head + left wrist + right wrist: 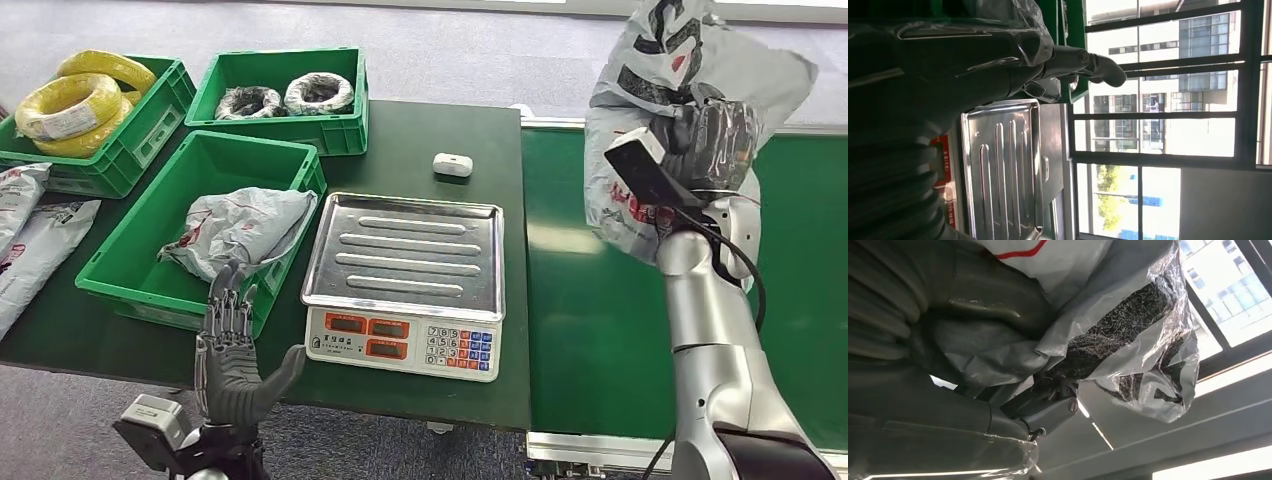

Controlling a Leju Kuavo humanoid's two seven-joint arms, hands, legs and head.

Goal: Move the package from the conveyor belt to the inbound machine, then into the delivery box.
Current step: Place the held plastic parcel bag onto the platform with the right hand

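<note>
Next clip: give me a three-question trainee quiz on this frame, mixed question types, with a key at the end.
1. True or false: the scale already has a package lying on its steel tray.
2. Multiple choice: what is the right hand doing? A) resting flat on the conveyor belt; B) holding a grey package up above the belt; C) pressing the scale's keypad.
3. Fill in: the crumpled grey bag near the left hand lies inside a green ____.

Key
1. False. The tray is bare.
2. B.
3. Bin, the one just left of the scale; the left hand is raised in front of it with fingers spread, holding nothing.
</note>
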